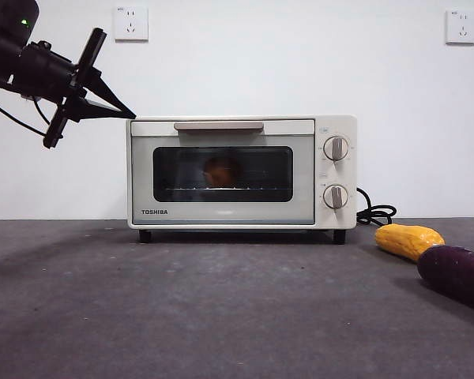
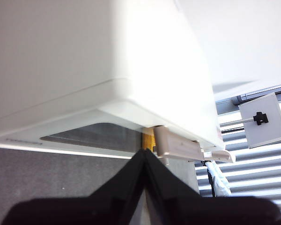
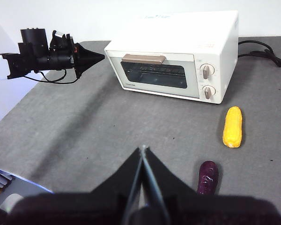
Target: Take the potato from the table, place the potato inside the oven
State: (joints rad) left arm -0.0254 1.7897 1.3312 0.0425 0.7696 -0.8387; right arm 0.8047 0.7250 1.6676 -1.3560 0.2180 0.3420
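Note:
The cream-white oven (image 1: pixel 241 172) stands on the dark grey table (image 1: pixel 182 308) with its glass door closed. Behind the glass the potato (image 1: pixel 220 170) shows dimly as a round orange-brown shape. My left gripper (image 1: pixel 129 116) hovers at the oven's upper left corner, shut and empty. In the left wrist view its tip (image 2: pixel 144 153) points at the beige bar handle (image 2: pixel 178 147). The right wrist view shows this left gripper (image 3: pixel 101 57) beside the oven (image 3: pixel 178 56). My right gripper (image 3: pixel 143 150) hangs high over the table's near side, shut on nothing.
An elongated yellow-orange vegetable (image 1: pixel 408 240) and a dark purple oblong one (image 1: pixel 458 275) lie on the table to the right of the oven. The oven's black cord (image 1: pixel 377 213) coils behind its right side. A white wall stands close behind.

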